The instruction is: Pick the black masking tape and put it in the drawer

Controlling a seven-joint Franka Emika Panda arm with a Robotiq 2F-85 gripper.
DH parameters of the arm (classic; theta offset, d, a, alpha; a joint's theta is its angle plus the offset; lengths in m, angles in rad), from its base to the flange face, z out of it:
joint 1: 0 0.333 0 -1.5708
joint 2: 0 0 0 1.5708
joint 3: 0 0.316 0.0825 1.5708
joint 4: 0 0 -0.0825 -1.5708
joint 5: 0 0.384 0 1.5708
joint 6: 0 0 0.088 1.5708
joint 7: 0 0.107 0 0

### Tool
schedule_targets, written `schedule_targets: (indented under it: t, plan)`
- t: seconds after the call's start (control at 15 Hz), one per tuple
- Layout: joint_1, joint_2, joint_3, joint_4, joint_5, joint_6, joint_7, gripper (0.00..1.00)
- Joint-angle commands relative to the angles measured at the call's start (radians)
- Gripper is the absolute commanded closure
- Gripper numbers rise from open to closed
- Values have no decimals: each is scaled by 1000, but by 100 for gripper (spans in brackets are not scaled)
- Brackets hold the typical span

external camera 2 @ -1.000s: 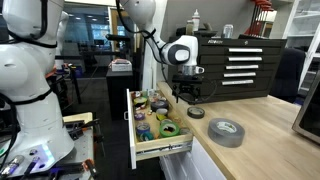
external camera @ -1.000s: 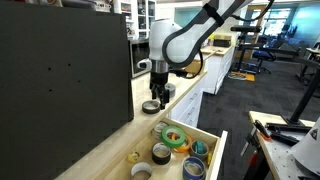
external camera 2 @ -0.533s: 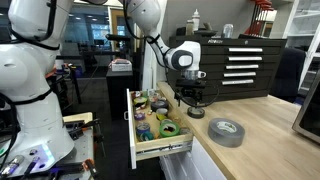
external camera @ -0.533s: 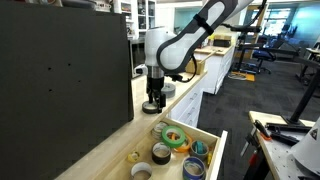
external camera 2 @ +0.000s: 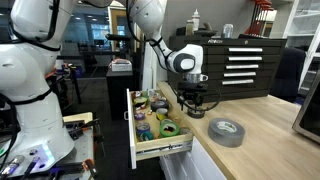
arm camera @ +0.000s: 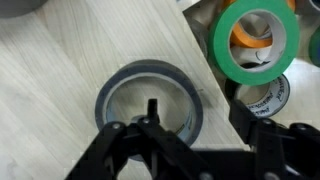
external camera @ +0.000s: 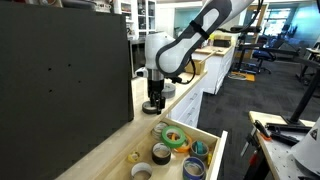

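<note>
Gripper (arm camera: 182,128) (spread) over black masking tape (arm camera: 140,73)

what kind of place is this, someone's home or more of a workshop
Most likely a robotics lab or workshop: a black tool chest stands by the wooden workbench, my own white arm stands nearby, and the open drawer is full of tape rolls.

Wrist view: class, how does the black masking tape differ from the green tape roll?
The black masking tape is dark grey-black; the green tape roll is bright green. The black masking tape lies on the bare wooden counter; the green tape roll lies in the drawer, over an orange roll. Both are rings lying flat.
</note>
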Motion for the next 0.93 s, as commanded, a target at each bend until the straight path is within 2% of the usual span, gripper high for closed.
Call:
schedule_targets:
  t: [0.0, 0.4, 0.6, 0.67, 0.87]
  plan:
    - [-31, 12, 16, 16, -1, -9, -26, 55]
    - [-48, 12, 19, 4, 6, -10, -28, 95]
    - [-47, -4, 16, -3, 3, -5, -23, 99]
    - [-48, -10, 17, -5, 3, -5, -24, 95]
    - [-49, -41, 17, -21, 5, -13, -23, 95]
